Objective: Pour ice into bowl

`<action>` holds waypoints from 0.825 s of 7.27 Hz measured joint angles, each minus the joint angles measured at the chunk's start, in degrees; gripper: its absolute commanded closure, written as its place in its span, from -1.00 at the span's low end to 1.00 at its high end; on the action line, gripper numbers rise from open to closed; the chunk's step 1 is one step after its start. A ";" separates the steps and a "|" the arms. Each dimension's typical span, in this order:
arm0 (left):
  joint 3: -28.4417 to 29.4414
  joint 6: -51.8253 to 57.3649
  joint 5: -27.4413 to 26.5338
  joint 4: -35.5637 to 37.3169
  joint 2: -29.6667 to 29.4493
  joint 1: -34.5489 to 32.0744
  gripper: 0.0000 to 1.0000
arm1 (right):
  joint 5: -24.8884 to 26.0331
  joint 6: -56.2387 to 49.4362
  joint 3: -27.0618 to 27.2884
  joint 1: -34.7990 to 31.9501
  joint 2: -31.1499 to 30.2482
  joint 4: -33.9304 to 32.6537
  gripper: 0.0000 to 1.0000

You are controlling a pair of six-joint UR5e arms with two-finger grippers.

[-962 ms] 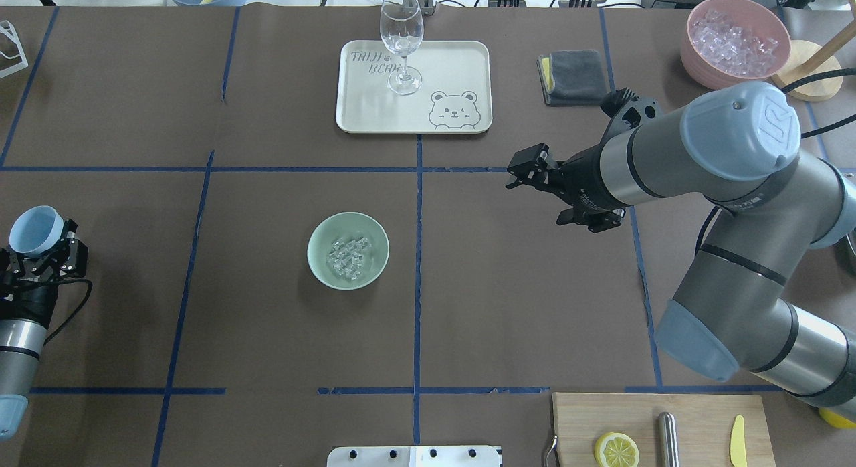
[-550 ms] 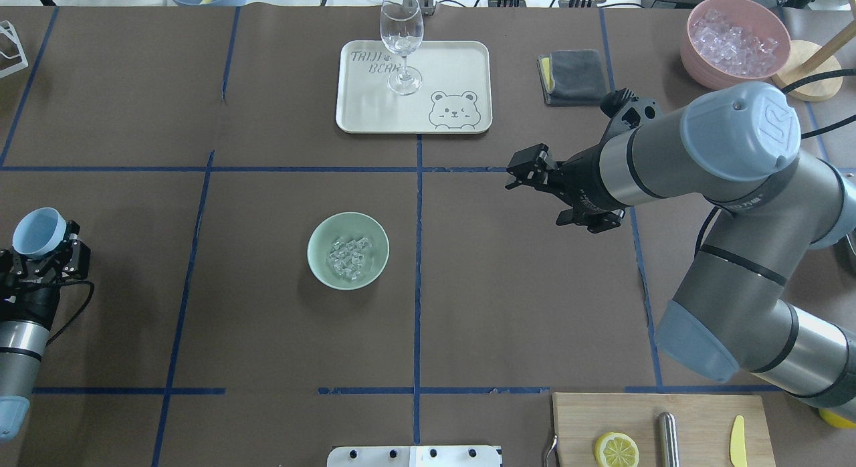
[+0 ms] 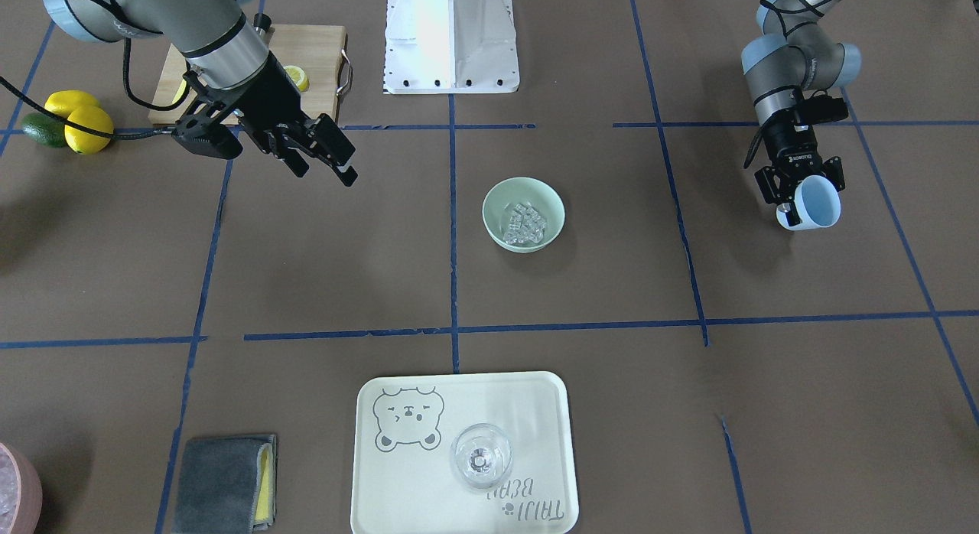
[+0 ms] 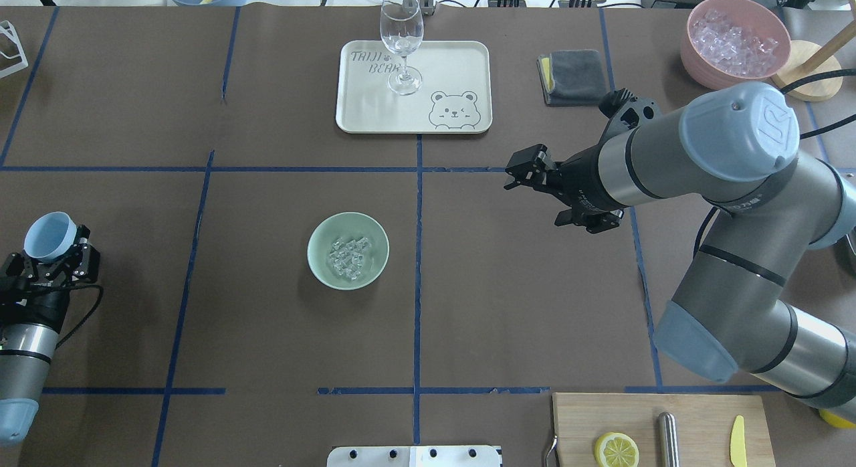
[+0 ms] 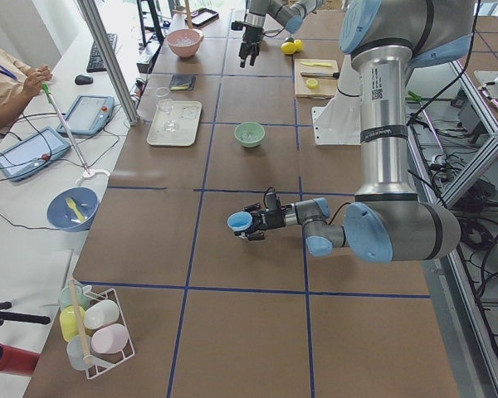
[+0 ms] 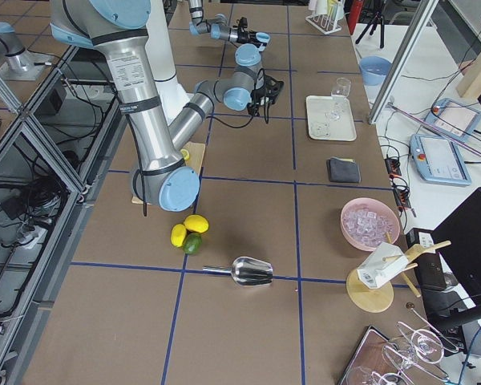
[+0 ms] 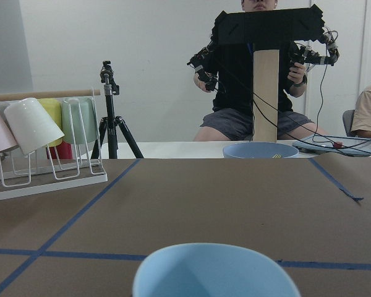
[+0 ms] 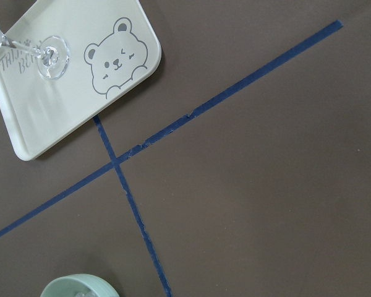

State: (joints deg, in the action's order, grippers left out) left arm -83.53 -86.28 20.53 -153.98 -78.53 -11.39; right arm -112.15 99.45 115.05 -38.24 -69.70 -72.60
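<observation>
The pale mint-green bowl (image 4: 317,243) sits near the table's middle with a small heap of clear ice (image 4: 348,257) inside; both show in the front view, bowl (image 3: 497,200) and ice (image 3: 525,222). My left gripper (image 4: 55,251) is shut on a light blue cup (image 4: 49,234) at the table's far left, well apart from the bowl. The cup's rim fills the bottom of the left wrist view (image 7: 216,272). My right gripper (image 4: 518,172) hangs open and empty above the table, right of the bowl. The bowl's edge shows in the right wrist view (image 8: 77,288).
A cream tray (image 4: 461,65) with a wine glass (image 4: 401,45) stands at the far middle, a grey cloth (image 4: 572,75) to its right. A pink container of ice (image 4: 735,42) is far right. A cutting board (image 4: 695,413) with a lemon half lies near right.
My left gripper has moved a little to the right and nearer to the robot with the blue cup. The right arm has barely moved.
</observation>
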 measured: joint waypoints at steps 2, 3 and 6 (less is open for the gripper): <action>0.23 -0.01 0.17 0.00 -0.04 0.34 -0.99 | 0.00 0.02 0.00 0.00 0.00 -0.04 -1.00; 0.18 0.05 0.48 -0.05 -0.04 0.49 -1.00 | 0.00 0.00 0.00 0.00 0.00 -0.02 -1.00; -0.03 0.69 3.82 -2.68 0.68 1.03 -1.00 | 0.00 0.04 0.06 0.04 0.06 0.00 -1.00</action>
State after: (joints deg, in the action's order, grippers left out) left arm -83.55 -85.59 24.34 -156.67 -77.85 -10.36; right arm -112.15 99.49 115.10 -38.20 -69.64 -72.60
